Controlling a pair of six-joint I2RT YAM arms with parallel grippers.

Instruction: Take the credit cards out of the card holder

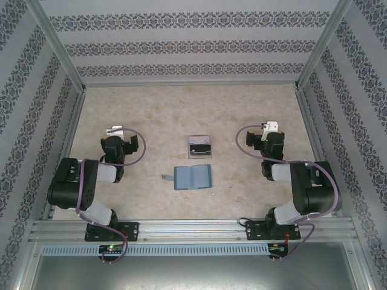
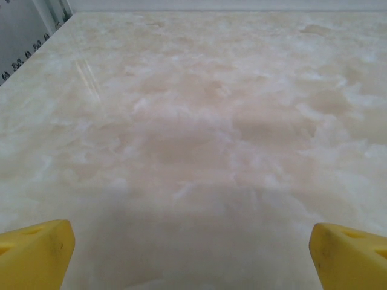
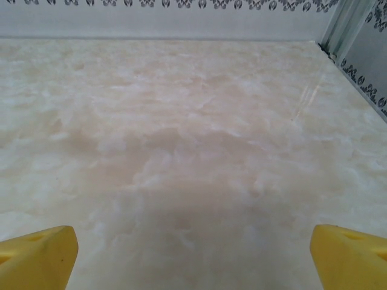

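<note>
At the left of the overhead frame, the left gripper (image 1: 116, 132) hangs over the table (image 1: 145, 109), its yellow fingertips (image 2: 36, 254) spread wide with nothing between them. In the middle, the card holder (image 1: 192, 177) lies open and flat with its tab pointing left, and the credit cards (image 1: 199, 145) rest just above it in the frame, apart from it. At the right, the right gripper (image 1: 270, 127) is equally wide open and empty, well clear of both.

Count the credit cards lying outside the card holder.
2 distinct: a pink credit card and a black one just beyond the open card holder, not touching it. More may lie stacked beneath them.
</note>
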